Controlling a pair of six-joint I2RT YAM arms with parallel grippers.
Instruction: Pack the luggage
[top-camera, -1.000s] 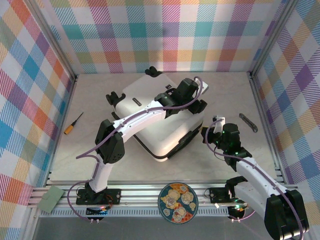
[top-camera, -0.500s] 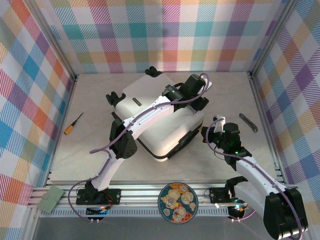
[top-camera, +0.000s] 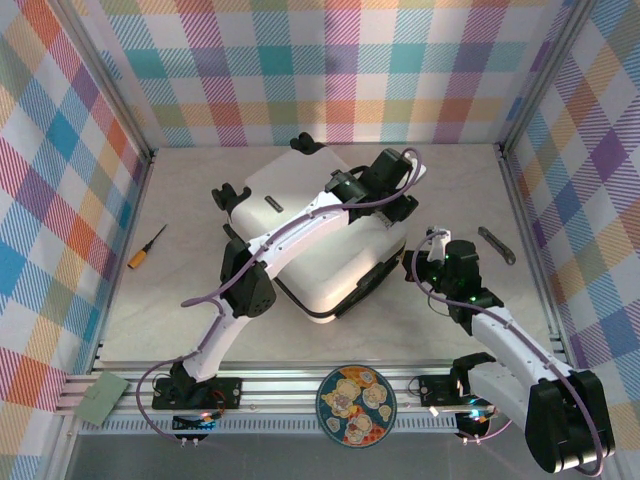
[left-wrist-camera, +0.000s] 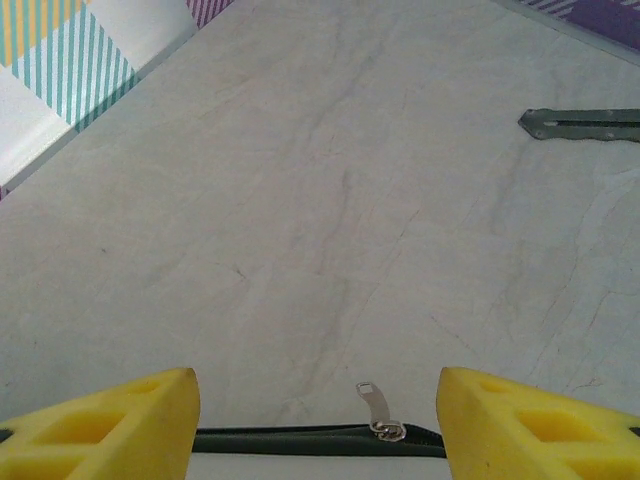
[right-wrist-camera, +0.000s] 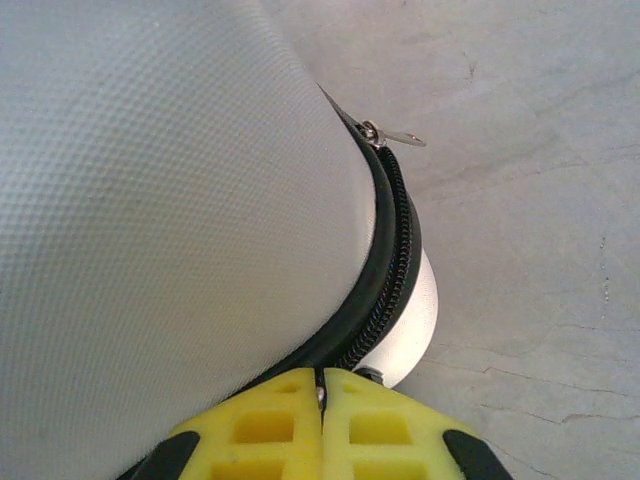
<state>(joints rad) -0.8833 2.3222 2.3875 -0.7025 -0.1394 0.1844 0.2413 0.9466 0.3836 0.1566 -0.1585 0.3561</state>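
The left gripper (left-wrist-camera: 318, 425) hangs over the far right corner of the luggage (top-camera: 335, 268). Its yellow fingers (left-wrist-camera: 100, 425) stand well apart, with a small metal zipper pull (left-wrist-camera: 376, 404) lying untouched between them. The right gripper (right-wrist-camera: 322, 415) sits low at the right side of the same case, its fingers pressed together right against the black zipper band (right-wrist-camera: 385, 270). A speck of metal shows at their seam, but I cannot tell whether they pinch a second pull.

The luggage lies flat in the middle of the table, turned at an angle, with its white lid up.

The step in hand looks like zipping the case shut. The next move likely calls for the left gripper to drop a little, centre on the thin tab and close on it, then draw it along the band round the corner. The tab lies almost flat, so a clean pinch could be hard to get.

As for what the case holds, the shell is closed and hides everything inside. A patterned plate (top-camera: 356, 404) rests on the near rail between the arm bases, and its print makes it hard to say whether anything lies on it
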